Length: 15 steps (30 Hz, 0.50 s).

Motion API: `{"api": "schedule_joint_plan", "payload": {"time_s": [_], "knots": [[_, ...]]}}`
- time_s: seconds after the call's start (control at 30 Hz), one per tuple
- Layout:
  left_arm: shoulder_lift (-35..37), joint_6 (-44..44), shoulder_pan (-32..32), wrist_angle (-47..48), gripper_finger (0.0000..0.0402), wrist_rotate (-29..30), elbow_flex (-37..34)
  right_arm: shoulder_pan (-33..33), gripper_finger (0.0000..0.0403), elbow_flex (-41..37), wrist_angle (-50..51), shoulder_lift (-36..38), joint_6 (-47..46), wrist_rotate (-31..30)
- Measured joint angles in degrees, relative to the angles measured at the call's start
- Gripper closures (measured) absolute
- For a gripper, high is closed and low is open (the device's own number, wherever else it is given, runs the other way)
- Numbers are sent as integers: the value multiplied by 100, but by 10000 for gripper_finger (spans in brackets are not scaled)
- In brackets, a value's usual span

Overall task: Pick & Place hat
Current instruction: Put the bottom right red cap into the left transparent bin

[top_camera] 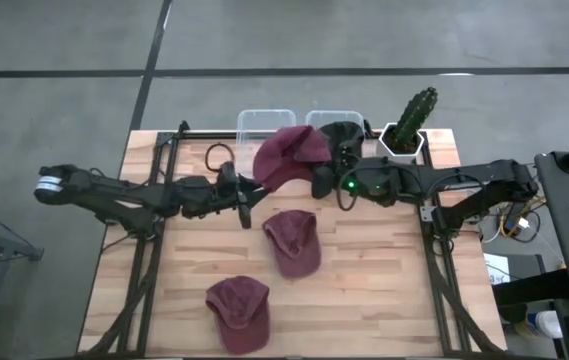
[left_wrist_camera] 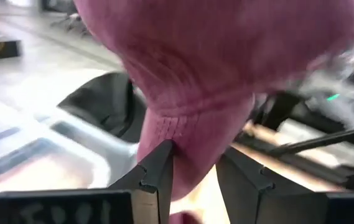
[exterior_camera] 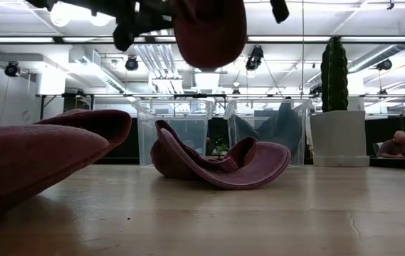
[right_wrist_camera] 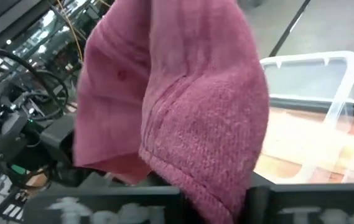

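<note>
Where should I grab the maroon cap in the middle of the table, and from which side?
Take the middle cap by its brim, which in the low view curls up off the wood and leaves an edge that fingers could likely close over. Come straight down from above; nothing stands close around it.

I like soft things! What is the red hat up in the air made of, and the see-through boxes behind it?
The held maroon hat looks like fuzzy knit or fleece fabric: its surface is nubbly, matte, and it folds limply. The two clear bins look like smooth, glossy plastic, since you can see through their walls.
</note>
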State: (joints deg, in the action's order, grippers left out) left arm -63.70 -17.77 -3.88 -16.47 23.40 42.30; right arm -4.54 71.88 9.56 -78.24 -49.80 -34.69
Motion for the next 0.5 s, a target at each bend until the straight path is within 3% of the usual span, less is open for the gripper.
{"api": "schedule_joint_plan", "payload": {"time_s": [0.13,0.5], "knots": [[-121,-17,0,553,291,365,202,-6,394,0,6,-68,-79,95],[-195,27,2,419,291,546,361,-17,394,0,-167,-33,-206,291]]}}
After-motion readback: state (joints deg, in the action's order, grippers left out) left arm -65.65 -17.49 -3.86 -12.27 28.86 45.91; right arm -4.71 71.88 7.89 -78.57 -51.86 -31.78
